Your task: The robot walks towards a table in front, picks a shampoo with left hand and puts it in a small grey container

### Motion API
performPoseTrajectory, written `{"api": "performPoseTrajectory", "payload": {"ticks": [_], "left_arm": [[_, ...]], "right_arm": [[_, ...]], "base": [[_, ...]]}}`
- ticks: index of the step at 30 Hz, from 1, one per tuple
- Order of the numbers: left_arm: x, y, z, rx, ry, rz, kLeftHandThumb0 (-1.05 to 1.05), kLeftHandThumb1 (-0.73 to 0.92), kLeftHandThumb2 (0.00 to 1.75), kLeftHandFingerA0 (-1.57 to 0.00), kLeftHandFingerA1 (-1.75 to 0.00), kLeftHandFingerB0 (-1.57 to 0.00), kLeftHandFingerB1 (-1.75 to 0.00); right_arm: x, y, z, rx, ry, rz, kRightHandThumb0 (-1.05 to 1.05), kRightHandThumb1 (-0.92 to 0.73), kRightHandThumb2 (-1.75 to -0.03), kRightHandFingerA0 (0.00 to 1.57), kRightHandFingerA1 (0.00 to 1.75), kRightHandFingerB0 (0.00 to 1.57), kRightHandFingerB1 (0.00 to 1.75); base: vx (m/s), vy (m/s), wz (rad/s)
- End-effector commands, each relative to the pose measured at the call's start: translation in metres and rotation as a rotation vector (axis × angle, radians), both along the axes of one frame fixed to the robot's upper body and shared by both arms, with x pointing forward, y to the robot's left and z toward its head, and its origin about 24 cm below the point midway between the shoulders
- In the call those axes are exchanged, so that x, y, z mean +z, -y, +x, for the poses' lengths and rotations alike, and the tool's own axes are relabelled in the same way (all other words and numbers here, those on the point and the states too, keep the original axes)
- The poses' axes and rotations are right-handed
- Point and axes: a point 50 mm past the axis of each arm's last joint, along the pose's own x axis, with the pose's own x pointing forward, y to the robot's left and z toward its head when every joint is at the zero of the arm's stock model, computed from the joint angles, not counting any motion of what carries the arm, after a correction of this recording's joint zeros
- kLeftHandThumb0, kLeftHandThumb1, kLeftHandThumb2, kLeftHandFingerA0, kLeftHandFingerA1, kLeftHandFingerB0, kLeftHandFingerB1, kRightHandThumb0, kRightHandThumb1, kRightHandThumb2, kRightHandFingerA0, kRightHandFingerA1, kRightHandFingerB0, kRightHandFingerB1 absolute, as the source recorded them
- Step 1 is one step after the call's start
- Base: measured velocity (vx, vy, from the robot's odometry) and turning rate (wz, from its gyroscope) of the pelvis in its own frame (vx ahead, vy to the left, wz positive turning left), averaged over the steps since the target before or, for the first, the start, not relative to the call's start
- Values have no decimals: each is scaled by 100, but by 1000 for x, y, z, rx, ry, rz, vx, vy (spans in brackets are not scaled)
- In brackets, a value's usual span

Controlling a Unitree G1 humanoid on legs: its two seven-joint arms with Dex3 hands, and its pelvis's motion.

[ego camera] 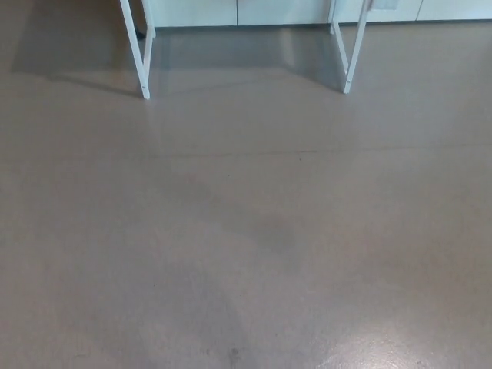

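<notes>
Only the white legs of a table show at the top of the head view: the left leg (140, 48) and the right leg (350, 48). The tabletop is cut off above the picture, so no shampoo and no grey container can be seen. Neither of my hands nor any part of my arms shows.
Grey-brown floor (246, 231) fills nearly the whole picture between me and the table. A white wall or cabinet base (238, 11) runs along the top edge behind the legs. The table casts a shadow on the floor under it.
</notes>
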Motion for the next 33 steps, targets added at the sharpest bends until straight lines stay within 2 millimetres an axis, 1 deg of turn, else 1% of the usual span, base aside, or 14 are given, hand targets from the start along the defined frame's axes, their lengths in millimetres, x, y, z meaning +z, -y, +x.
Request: {"api": "performPoseTrajectory", "payload": {"ticks": [1,2,3,4,7,11,13,16,19,21,25,29,32,33], "left_arm": [[11,-17,-1,130,168,-54,1,68,60,-39,-43,-37,-36],[11,-17,-1,136,173,-59,2,47,94,-28,-57,-27,-55],[11,-17,-1,144,181,-68,2,47,94,-28,-57,-27,-55],[11,-16,-2,140,187,-69,2,68,59,-37,-44,-36,-37],[13,-15,4,77,180,-31,3,65,58,-40,-45,-35,-36],[11,-13,6,91,162,-23,3,64,58,-43,-43,-39,-36],[12,-11,12,78,183,-39,-1,65,59,-40,-42,-36,-35],[12,-12,11,74,192,-45,-4,67,58,-43,-44,-39,-36],[13,-13,9,74,192,-54,0,67,59,-41,-42,-37,-35],[13,-14,11,89,187,-58,-3,66,59,-42,-43,-39,-36],[13,-14,13,104,202,-63,-3,66,59,-41,-44,-39,-36],[14,-16,11,121,202,-73,-5,66,59,-40,-43,-38,-36],[14,-16,11,123,203,-73,-5,66,59,-42,-43,-39,-37],[15,-16,12,113,202,-68,-11,68,61,-44,-45,-38,-38]], "right_arm": [[8,15,-1,-61,64,-9,-21,-63,-59,66,46,47,39],[8,15,-1,-64,67,-5,-21,-62,-58,66,47,47,39],[8,15,0,-67,72,0,-21,-62,-58,66,47,47,39],[7,16,-4,-68,63,-10,-20,-63,-59,66,46,48,39],[9,17,-1,-63,74,-18,-22,-62,-58,69,47,48,39],[10,20,-2,-68,84,-10,-23,-63,-58,68,47,48,39],[12,21,2,-81,101,4,-22,-64,-59,66,47,46,39],[11,20,0,-76,96,-1,-23,-65,-59,68,47,47,39],[10,19,-1,-72,87,-9,-23,-63,-59,69,46,48,39],[10,18,1,-73,91,-2,-22,-65,-59,66,46,46,39],[10,17,3,-67,89,-3,-23,-67,-60,67,46,46,39],[9,15,2,-56,82,-4,-22,-65,-59,66,46,47,39],[8,15,2,-61,81,-1,-22,-64,-59,66,46,47,40],[9,15,4,-61,81,1,-23,-64,-59,66,46,47,40]], "base": [[-36,16,-14],[-47,16,16],[-64,20,22],[-53,29,-15],[36,44,-5],[123,195,-14],[208,447,-26],[216,356,-5],[237,100,4],[255,-3,7],[260,-72,11],[324,-182,16],[399,-265,56],[361,-105,15]]}}
